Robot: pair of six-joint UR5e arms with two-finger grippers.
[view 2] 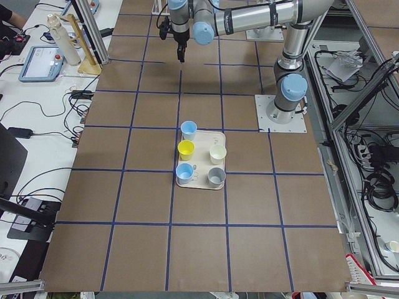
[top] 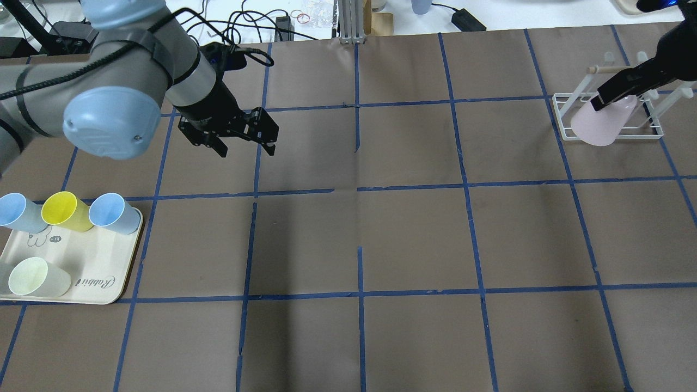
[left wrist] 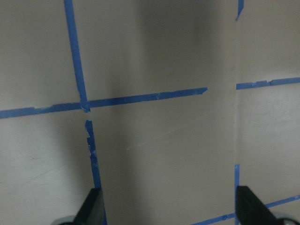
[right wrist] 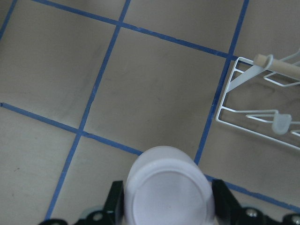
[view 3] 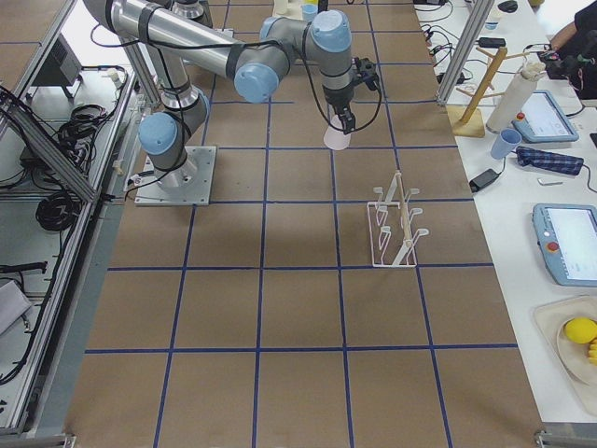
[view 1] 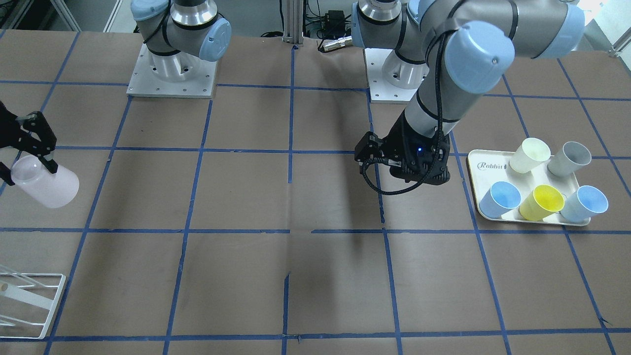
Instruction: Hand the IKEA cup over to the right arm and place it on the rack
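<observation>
A wide table (top: 414,239) covered in brown paper and marked into squares by blue tape carries everything. The silver left arm (top: 109,81), with light-blue joint caps and a ribbed black cable, reaches over the table between its base and the middle. Its black two-finger end effector (top: 246,149) hangs above bare paper, and the left wrist view shows its fingers spread with nothing between them.

The silver right arm (view 3: 187,42) stretches out toward its own end of the table. Its black end effector (right wrist: 168,208) is clenched on the narrow base end of the cup.

A white wire dish rack (view 1: 27,297) with slanted prongs stands on the table near that end. At the opposite end lies a cream rectangular tray (top: 92,267) marked "Rabbit". On the tray stand two light-blue plastic cups (view 1: 500,198) (view 1: 584,203), a yellow one (view 1: 542,202), a cream one (view 1: 530,154) and a grey one (view 1: 569,159).

The small pale pink plastic tumbler (top: 601,124) hangs in the air, tilted, its mouth pointing down and away from the fingers. It is near the rack but not touching it.
</observation>
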